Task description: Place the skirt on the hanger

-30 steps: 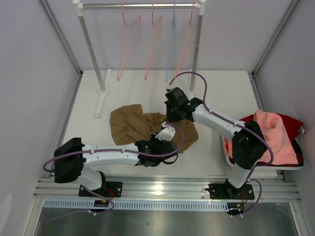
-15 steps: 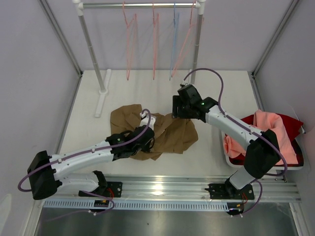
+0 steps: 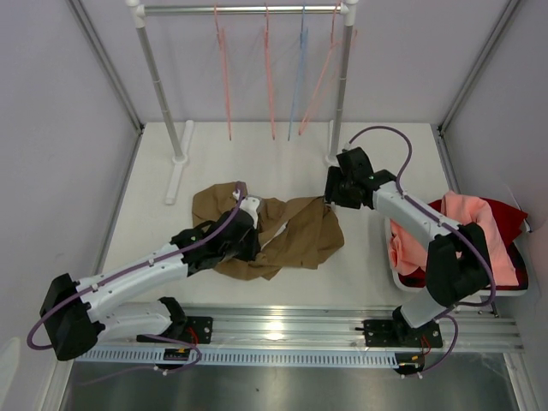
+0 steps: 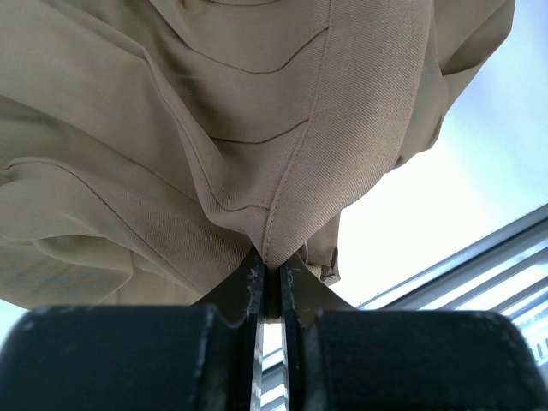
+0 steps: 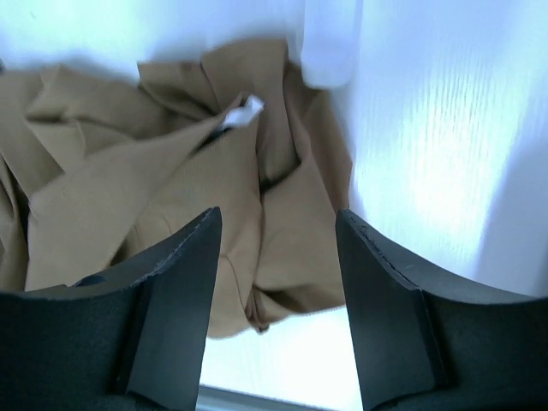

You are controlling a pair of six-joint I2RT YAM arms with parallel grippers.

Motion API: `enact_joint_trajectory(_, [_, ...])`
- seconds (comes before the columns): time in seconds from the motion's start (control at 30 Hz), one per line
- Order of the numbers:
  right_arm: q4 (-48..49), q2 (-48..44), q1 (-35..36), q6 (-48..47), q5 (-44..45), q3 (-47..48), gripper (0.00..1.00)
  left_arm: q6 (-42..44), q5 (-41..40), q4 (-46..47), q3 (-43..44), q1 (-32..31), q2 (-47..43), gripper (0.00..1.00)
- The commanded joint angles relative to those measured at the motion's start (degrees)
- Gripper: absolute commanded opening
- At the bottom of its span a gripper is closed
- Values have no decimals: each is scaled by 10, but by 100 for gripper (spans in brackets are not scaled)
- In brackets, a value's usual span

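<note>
The skirt (image 3: 300, 240) lies crumpled in the middle of the table (image 3: 214, 154), between the two arms and well short of the far rail (image 3: 244, 10).

The left jaws are closed on a stitched seam of the cloth (image 4: 282, 171), pinching a fold. The right jaws stand open and empty, just above the skirt's right edge (image 5: 214, 197).

To do this step well, I judge the left pinch should hold firm while the right jaws come down on a second point of the same edge. That way the garment can be lifted spread out, not as a bundle. A grip near the small white tag (image 5: 248, 107) would likely find the waist. Either arm also has a long reach to a pink hanger (image 3: 225, 77), so the cloth should clear the table before it travels far.

Whether the pinched seam is the waistband, I cannot tell. From above, the left arm (image 3: 154, 270) covers its jaws and part of the cloth. The hangers hang edge-on as thin lines, with their hooks hard to make out; one among them is light blue (image 3: 298, 77). No lining shows.
</note>
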Motion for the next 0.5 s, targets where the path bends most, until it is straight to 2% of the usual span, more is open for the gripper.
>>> enact_joint_trajectory(0.0, [48, 19, -2, -2, -37, 6, 62, 2, 30, 1, 18, 6, -10, 0])
enact_joint_trajectory(0.27, [66, 74, -2, 11, -63, 33, 65, 9, 52, -8, 38, 13, -5, 0])
enact_joint_trajectory(0.47, [87, 79, -8, 24, -61, 31, 67, 16, 65, -21, 53, 20, -7, 0])
